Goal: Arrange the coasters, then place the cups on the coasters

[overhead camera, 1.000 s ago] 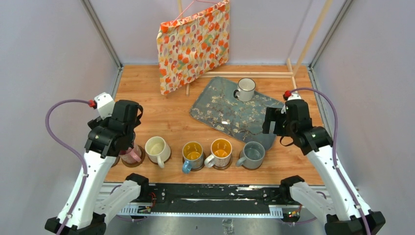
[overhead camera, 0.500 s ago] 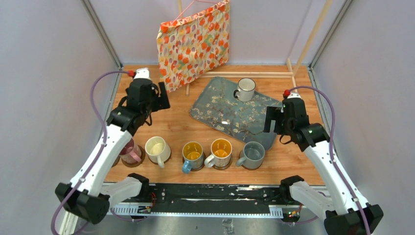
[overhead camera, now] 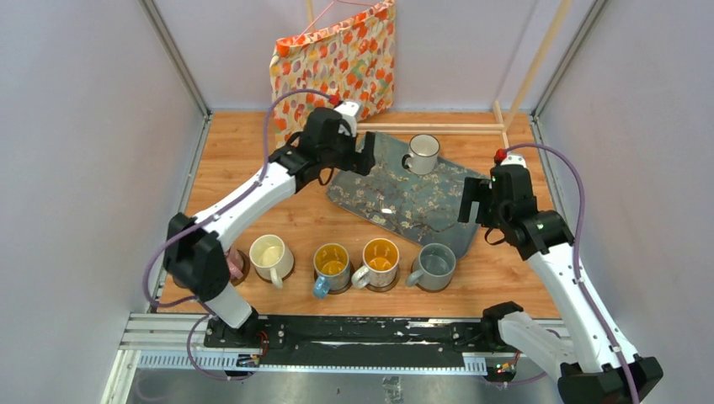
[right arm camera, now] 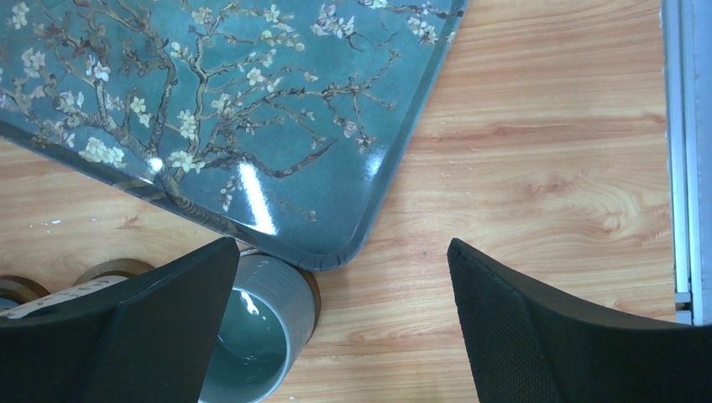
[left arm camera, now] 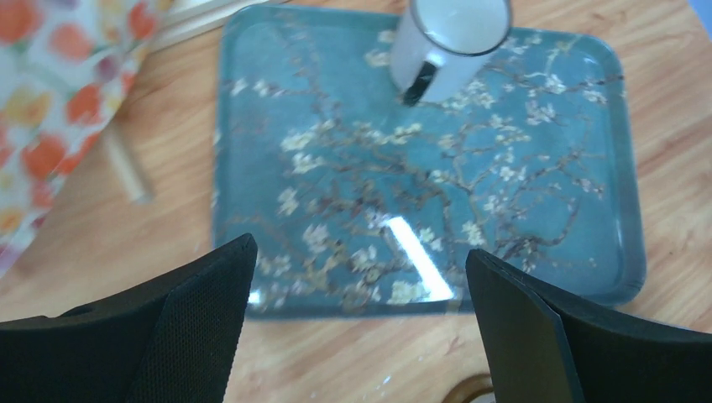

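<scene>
Jaws on my left gripper (left arm camera: 359,252) stand wide apart, holding nothing, above the floral tray (left arm camera: 537,252). The white dark-rimmed mug (left arm camera: 449,38) sits upright at its far edge. My right gripper (right arm camera: 340,245) gapes empty beside the grey mug (right arm camera: 252,336) on its coaster (right arm camera: 312,292).

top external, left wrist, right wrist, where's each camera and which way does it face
top external: above, behind the bases, looking down at the table; both arms show.
left wrist: over the floral tray, facing the white mug; open left pincer shows.
right wrist: looking down at tray corner, grey mug; open right pincer shows.
shared: the tray.
</scene>
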Controlling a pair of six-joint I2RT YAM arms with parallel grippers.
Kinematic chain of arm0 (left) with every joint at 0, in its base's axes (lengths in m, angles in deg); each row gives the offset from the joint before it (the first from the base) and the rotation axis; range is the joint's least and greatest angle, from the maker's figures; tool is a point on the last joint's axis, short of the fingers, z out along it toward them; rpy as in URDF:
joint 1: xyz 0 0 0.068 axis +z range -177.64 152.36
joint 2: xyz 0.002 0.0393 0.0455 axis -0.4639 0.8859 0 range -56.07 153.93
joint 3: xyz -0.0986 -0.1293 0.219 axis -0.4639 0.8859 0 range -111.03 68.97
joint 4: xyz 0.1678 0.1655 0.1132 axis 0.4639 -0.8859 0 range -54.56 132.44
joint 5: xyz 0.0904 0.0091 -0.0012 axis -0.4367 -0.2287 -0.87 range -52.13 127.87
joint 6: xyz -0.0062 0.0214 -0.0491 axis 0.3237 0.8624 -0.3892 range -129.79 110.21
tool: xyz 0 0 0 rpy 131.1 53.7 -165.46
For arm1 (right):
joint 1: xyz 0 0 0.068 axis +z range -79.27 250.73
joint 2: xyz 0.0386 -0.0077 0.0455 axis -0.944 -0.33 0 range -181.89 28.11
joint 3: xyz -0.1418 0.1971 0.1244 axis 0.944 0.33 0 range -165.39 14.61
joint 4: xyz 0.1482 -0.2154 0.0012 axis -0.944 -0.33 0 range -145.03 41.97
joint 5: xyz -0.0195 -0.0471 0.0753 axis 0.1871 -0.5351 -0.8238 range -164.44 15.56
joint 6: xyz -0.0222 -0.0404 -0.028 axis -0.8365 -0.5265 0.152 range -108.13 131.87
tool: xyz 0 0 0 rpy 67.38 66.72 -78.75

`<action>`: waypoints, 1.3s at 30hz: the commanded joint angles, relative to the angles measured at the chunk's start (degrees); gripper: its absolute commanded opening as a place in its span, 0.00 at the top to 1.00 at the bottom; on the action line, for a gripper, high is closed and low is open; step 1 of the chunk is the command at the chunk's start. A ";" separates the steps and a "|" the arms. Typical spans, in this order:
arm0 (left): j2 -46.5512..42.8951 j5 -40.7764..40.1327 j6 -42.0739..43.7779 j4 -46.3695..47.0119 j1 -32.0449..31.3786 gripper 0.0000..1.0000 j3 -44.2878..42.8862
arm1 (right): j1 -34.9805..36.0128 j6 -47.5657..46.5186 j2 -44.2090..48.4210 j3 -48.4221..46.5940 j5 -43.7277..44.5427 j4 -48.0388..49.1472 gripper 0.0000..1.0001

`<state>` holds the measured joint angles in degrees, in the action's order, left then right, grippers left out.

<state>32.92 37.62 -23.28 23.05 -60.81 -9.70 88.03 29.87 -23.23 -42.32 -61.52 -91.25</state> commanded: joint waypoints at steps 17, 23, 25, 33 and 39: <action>32.68 10.31 16.04 0.46 -7.70 0.03 -28.08 | 0.89 -0.35 6.62 -3.25 4.78 -6.04 0.00; 37.58 9.54 18.23 -0.71 -7.70 0.07 -32.57 | 0.89 -0.94 6.99 -3.65 4.89 -6.61 0.00; 39.20 9.34 19.21 -1.64 -7.70 0.09 -34.53 | 0.89 -1.13 6.82 -3.78 4.72 -6.72 0.00; 44.48 8.87 21.58 -3.68 -7.70 0.18 -40.99 | 0.88 -1.75 6.51 -3.72 5.50 -6.75 0.00; 47.77 8.02 23.28 -5.57 -7.70 0.27 -44.99 | 0.89 -2.14 6.46 -3.55 5.83 -6.79 0.00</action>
<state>78.63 46.21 -2.34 19.55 -68.28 -52.04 88.03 28.67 -16.91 -44.72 -57.32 -96.17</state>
